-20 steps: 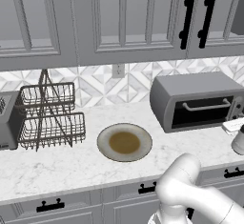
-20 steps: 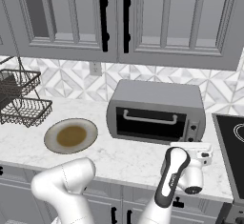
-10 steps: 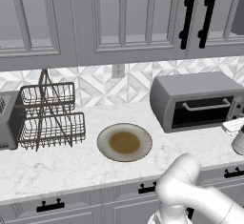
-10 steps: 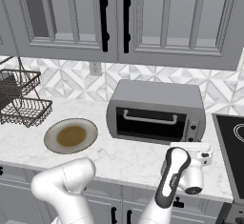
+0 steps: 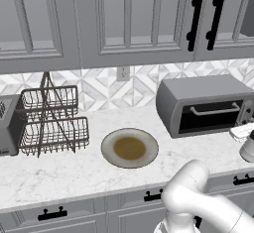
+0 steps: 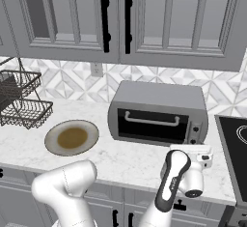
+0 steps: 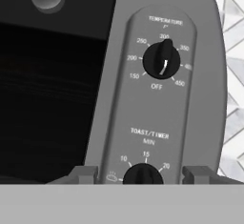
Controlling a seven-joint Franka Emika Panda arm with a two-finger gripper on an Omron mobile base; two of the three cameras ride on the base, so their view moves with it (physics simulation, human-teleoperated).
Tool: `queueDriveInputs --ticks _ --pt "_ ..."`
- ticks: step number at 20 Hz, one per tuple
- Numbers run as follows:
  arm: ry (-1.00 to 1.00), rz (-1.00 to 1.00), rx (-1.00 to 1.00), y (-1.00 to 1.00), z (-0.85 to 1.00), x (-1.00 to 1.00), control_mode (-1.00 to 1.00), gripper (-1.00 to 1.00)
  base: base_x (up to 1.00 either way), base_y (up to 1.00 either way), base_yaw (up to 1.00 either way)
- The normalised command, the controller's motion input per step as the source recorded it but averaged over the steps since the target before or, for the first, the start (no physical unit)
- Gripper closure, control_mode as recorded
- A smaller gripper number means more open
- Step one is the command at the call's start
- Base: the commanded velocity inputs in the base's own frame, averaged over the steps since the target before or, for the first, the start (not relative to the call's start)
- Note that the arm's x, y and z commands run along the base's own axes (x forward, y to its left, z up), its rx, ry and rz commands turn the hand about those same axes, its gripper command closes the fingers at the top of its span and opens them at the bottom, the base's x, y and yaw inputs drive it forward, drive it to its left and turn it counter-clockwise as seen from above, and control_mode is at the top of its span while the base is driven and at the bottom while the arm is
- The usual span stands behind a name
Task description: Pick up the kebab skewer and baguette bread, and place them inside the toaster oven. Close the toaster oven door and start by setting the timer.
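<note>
The toaster oven (image 6: 159, 112) stands on the counter against the backsplash, and its door (image 6: 153, 124) is closed, the silver bar handle (image 6: 152, 120) across its top. Through the dark glass I cannot see the kebab skewer or the baguette bread; both are hidden. My gripper (image 7: 143, 173) faces the oven's right control panel, open. Its fingertips (image 7: 86, 173) stand one on each side of the toast/timer knob (image 7: 141, 174) with a gap to the knob on both sides. Higher up the panel sits the temperature knob (image 7: 162, 60).
A round plate (image 5: 130, 147) with a brown centre lies bare on the counter left of the oven. A wire dish rack (image 5: 52, 120) and a grey slot toaster (image 5: 7, 125) stand at the far left. A stovetop (image 6: 236, 144) borders the counter on the right.
</note>
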Motion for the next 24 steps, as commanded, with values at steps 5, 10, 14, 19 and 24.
queueDriveInputs --ticks 5,10,14,19,24 --pt "0.00 0.00 0.00 -0.30 0.00 -0.33 -1.00 1.00 0.00 0.00 0.00" --pt "0.00 0.00 0.00 -0.17 0.00 -0.28 -1.00 1.00 0.00 0.00 0.00" --pt "0.00 0.00 0.00 -0.04 0.00 -0.07 -1.00 1.00 0.00 0.00 0.00" --pt "0.00 0.00 0.00 -0.01 0.00 0.41 -1.00 1.00 0.00 0.00 0.00" --pt "0.00 0.00 0.00 0.00 0.00 0.10 -1.00 1.00 0.00 0.00 0.00"
